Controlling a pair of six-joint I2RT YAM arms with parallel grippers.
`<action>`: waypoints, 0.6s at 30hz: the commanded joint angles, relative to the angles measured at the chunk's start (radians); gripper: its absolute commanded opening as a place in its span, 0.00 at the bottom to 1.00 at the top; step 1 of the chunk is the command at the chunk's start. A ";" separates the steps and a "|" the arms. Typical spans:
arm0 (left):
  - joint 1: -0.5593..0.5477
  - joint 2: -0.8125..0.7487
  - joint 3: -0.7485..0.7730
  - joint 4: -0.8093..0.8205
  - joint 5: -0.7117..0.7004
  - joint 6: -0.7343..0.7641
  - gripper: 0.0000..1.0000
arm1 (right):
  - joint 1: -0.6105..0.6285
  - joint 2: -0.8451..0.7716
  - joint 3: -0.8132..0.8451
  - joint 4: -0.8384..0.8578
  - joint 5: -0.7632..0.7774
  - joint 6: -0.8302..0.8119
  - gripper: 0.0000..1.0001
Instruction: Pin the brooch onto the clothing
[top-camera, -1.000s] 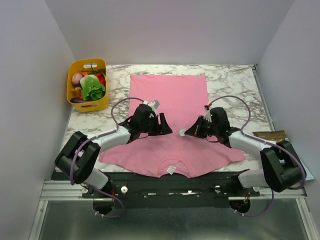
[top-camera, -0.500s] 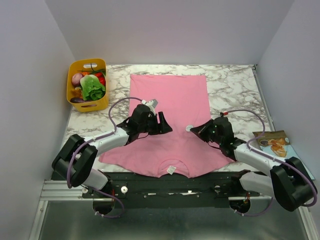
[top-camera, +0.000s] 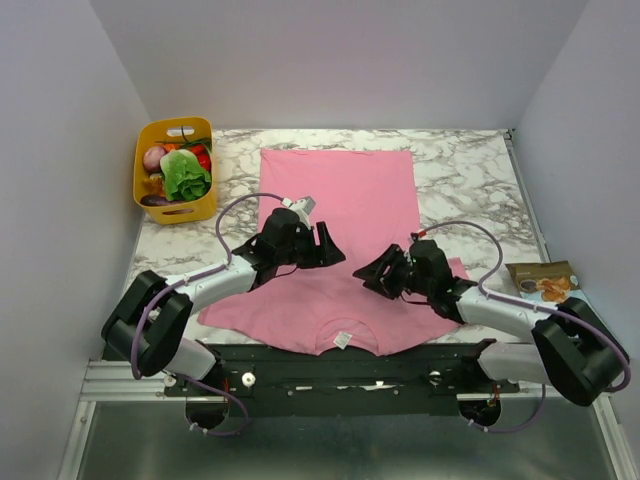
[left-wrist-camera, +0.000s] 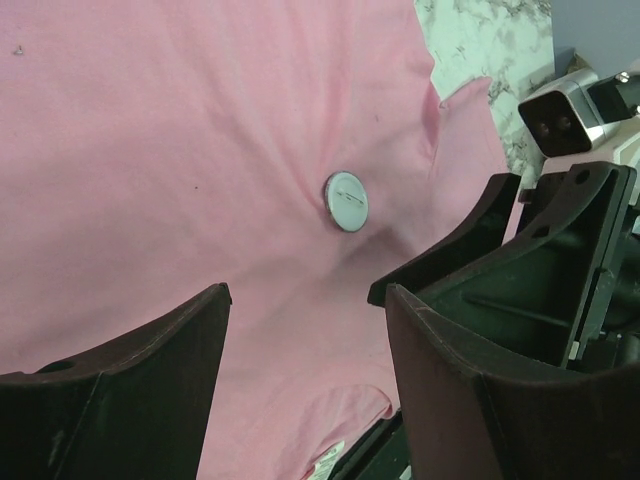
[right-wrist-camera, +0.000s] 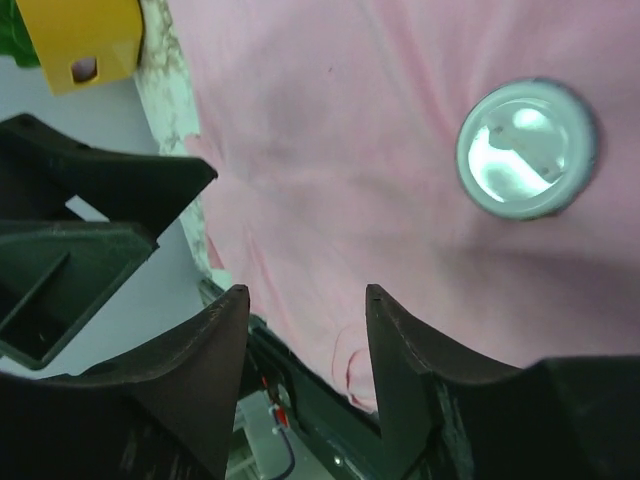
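Note:
The clothing (top-camera: 340, 190), a pink T-shirt, lies flat on the marble table, its white neck label (top-camera: 342, 340) at the near edge. The brooch (left-wrist-camera: 346, 201) is a small pale round disc lying on the fabric between the two arms. The right wrist view shows the brooch (right-wrist-camera: 525, 148) up and to the right of the fingers. My left gripper (top-camera: 328, 250) hovers open over the shirt, and nothing sits between the fingers of the left gripper (left-wrist-camera: 307, 292). My right gripper (top-camera: 371, 275) stands open and empty over the shirt's near part; in its wrist view the right gripper (right-wrist-camera: 305, 292) is apart from the brooch.
A yellow basket (top-camera: 176, 170) of vegetables stands at the table's far left. A snack packet (top-camera: 545, 280) lies at the right edge. White walls close in the left, back and right sides. The two grippers face each other closely.
My right gripper has opened and let go of the brooch, which now lies on the shirt. The right arm shifted left and toward the near edge. The left arm barely moved.

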 joint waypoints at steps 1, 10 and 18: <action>-0.004 -0.026 -0.006 0.015 -0.020 0.004 0.73 | 0.010 -0.072 0.021 -0.021 -0.015 -0.035 0.59; -0.018 0.016 0.038 -0.011 0.008 0.013 0.73 | 0.001 -0.253 0.179 -0.358 0.279 -0.337 0.59; -0.062 0.114 0.127 0.027 0.071 -0.031 0.73 | -0.119 -0.138 0.198 -0.397 0.159 -0.443 0.59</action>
